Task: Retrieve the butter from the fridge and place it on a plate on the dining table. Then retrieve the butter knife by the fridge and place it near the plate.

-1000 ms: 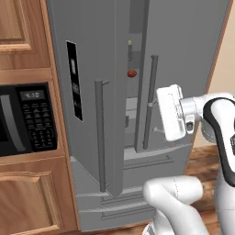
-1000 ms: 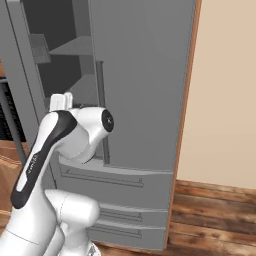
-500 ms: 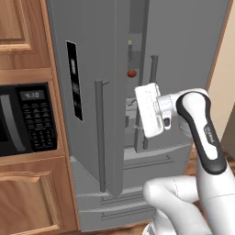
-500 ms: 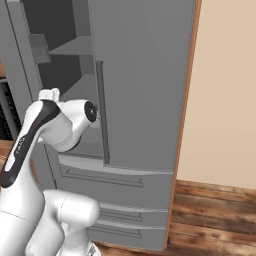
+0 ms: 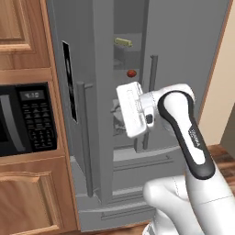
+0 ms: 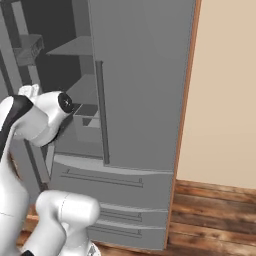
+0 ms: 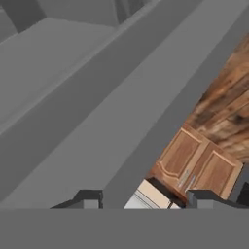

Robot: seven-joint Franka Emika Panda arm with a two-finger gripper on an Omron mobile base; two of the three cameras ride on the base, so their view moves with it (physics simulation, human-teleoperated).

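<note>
Hand view: fridge (image 7: pixel 73 112) door edge runs between the jaws.

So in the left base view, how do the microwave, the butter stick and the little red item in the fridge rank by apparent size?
Largest to smallest as they look:
1. microwave, by far, though it is cut off at the picture's edge.
2. butter.
3. red item.
The last two sit deeper in the fridge, but their order is plain.
</note>
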